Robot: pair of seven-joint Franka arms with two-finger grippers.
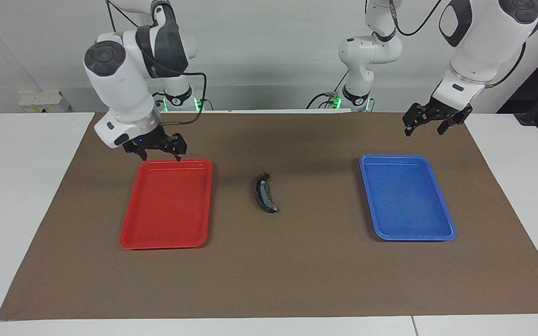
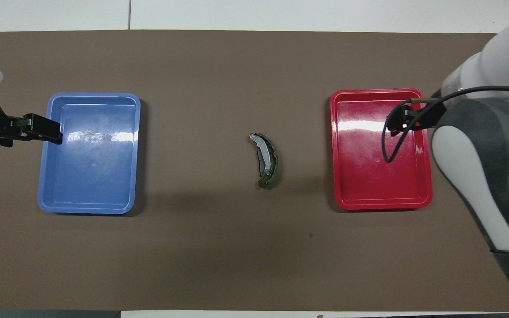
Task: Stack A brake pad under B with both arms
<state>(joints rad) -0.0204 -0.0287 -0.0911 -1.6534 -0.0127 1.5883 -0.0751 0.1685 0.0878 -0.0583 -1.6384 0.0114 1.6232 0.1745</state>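
The long curved brake piece B (image 1: 266, 198) (image 2: 270, 165) lies on the brown mat midway between the two trays, its pale tip pointing away from the robots. A shorter grey pad, A (image 1: 262, 188) (image 2: 265, 157), lies together with it at its middle; I cannot tell which one is on top. My left gripper (image 1: 424, 132) (image 2: 47, 132) is open and empty, up in the air over the mat by the blue tray's edge. My right gripper (image 1: 160, 156) (image 2: 402, 121) is open and empty, over the red tray.
A blue tray (image 1: 439, 235) (image 2: 86, 207) lies toward the left arm's end of the table and a red tray (image 1: 129, 242) (image 2: 382, 204) toward the right arm's end; both hold nothing. The brown mat (image 1: 297, 280) covers the table's middle.
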